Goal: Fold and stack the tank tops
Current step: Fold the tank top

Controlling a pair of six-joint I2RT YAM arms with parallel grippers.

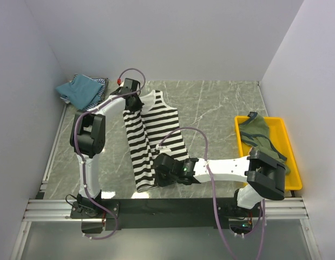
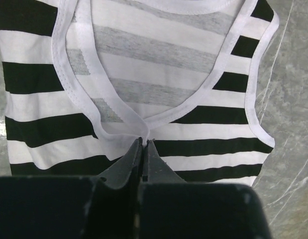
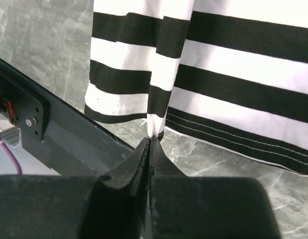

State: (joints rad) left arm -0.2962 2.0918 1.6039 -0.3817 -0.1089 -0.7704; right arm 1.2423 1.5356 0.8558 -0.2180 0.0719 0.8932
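The black-and-white striped tank top [image 1: 156, 138] lies lengthwise on the table's middle left, its left side folded over. My left gripper [image 1: 132, 103] is shut on its white strap trim at the top; in the left wrist view the gripper [image 2: 144, 141] pinches where the white edges meet on the top [image 2: 193, 149]. My right gripper [image 1: 158, 174] is shut on the bottom hem; in the right wrist view the gripper [image 3: 151, 138] pinches a fold of the hem [image 3: 158, 119]. The teal-blue top [image 1: 79, 90] lies at the back left over the fine-striped top [image 1: 102, 84]. The olive-green top [image 1: 261, 134] lies in the yellow tray.
The yellow tray [image 1: 293, 157] stands at the right side of the table. The black front rail [image 1: 167, 207] runs along the near edge, close under the right gripper; it shows in the right wrist view [image 3: 69, 139]. White walls enclose the table.
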